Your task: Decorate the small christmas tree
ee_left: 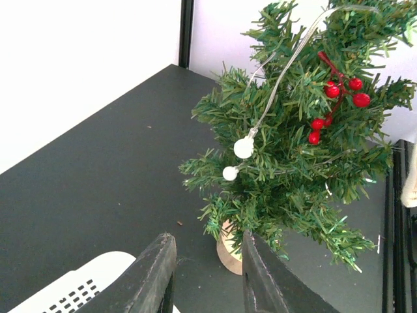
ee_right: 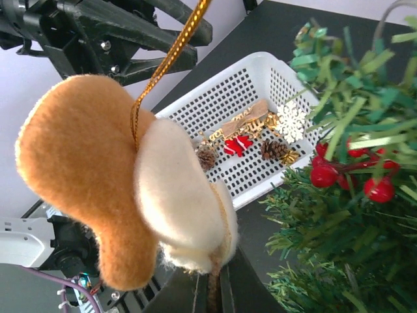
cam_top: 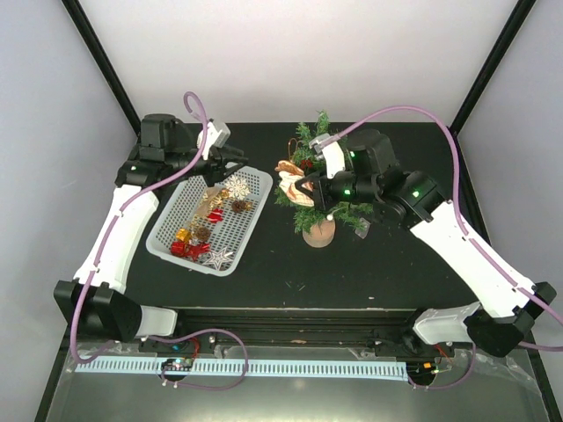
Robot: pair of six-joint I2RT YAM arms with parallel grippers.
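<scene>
My left fingers (ee_left: pixel 208 282) are apart and there is nothing between them. They hang above the far edge of the white plastic basket with a perforated floor (cam_top: pixel 160 247), which stands on the left part of the black counter (cam_top: pixel 273 272). In this basket lie small decorations: a white snowflake (cam_top: pixel 237 186), red bows (cam_top: pixel 186 250), brown pine cones (cam_top: pixel 240 206) and a silver star (cam_top: pixel 218 257).

To the right of the basket, near it but not touching, stands the small christmas tree (ee_left: pixel 293 169). It is upright on its round wooden base (cam_top: pixel 318 233), about in the middle of the counter. On its dark green branches I see a sprig of red berries (ee_left: pixel 339 98) and a clear string with two white beads (ee_left: pixel 244 147).

My right fingers (ee_right: pixel 210 292) are at the left side of the tree, between tree and basket. They are closed on the lower edge of a brown and cream felt ornament (ee_right: pixel 91 189). Its gold loop cord (ee_right: pixel 171 57) goes up out of the wrist view. The ornament is just beside the branches; I cannot tell if it touches them.
</scene>
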